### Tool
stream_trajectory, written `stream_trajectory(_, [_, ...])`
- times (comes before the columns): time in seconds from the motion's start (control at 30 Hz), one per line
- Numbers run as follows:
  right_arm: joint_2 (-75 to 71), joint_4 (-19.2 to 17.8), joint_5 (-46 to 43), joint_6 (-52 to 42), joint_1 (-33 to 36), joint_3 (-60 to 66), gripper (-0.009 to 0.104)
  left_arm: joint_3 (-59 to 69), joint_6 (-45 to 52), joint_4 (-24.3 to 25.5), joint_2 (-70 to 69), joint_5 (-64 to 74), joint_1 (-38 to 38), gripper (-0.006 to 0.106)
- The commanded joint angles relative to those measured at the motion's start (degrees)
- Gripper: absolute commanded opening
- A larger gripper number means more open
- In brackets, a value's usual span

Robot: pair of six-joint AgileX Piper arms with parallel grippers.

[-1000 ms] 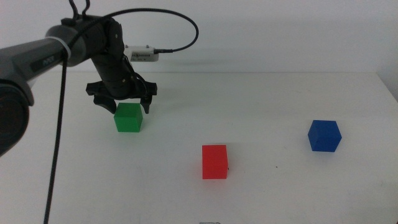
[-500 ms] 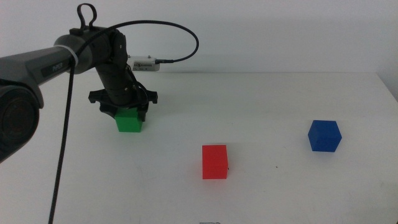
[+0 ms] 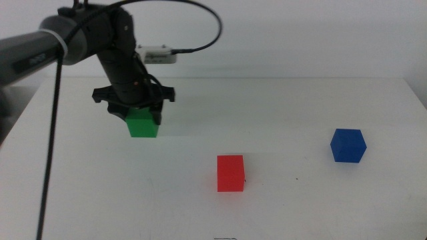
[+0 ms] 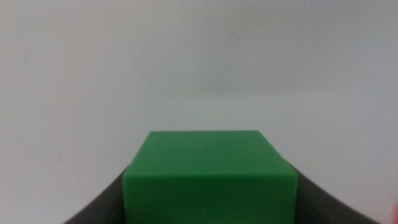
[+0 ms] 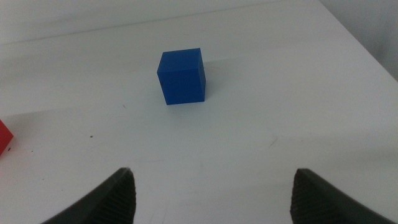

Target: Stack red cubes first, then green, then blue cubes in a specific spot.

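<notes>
My left gripper is shut on the green cube at the back left of the table and holds it just above the surface. The cube fills the left wrist view between the two dark jaws. The red cube sits on the table at front centre. The blue cube sits at the right and also shows in the right wrist view. My right gripper is open and empty, some way short of the blue cube. It is out of the middle view.
A tiny dark speck lies on the white tabletop between the red and blue cubes. A corner of the red cube shows in the right wrist view. A white cable connector hangs behind the left arm.
My left gripper came down over the green cube, shut on it, and has raised it slightly and moved it a little to the right. Red and blue cubes have not moved.
</notes>
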Motion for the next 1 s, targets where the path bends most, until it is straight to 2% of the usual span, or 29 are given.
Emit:
stream_trajectory(0.0, [-0.8, -0.7, -2.7, -0.6, -0.4, -0.5, 0.063, 2.6, -3.4, 1.6, -8.4, -1.4, -3.1, 0.015])
stream_trajectory(0.17, [-0.8, -0.7, -2.7, -0.6, -0.4, -0.5, 0.063, 11.3, -13.2, 2.1, -16.9, -3.0, -9.3, 0.015])
stream_trajectory(0.4, [-0.8, -0.7, -2.7, -0.6, -0.4, -0.5, 0.063, 9.8, -24.4, 4.6, -16.1, -2.4, -18.4, 0.015])
stream_trajectory(0.67, [-0.8, -0.7, -2.7, -0.6, -0.4, -0.5, 0.063, 0.5, -26.9, 4.6, -9.4, 1.3, -24.4, 0.014])
stream_trajectory(0.97, [-0.8, -0.7, -2.7, -0.6, -0.4, -0.5, 0.063, -3.9, -28.1, 5.7, -4.2, 1.9, -26.0, 0.014])
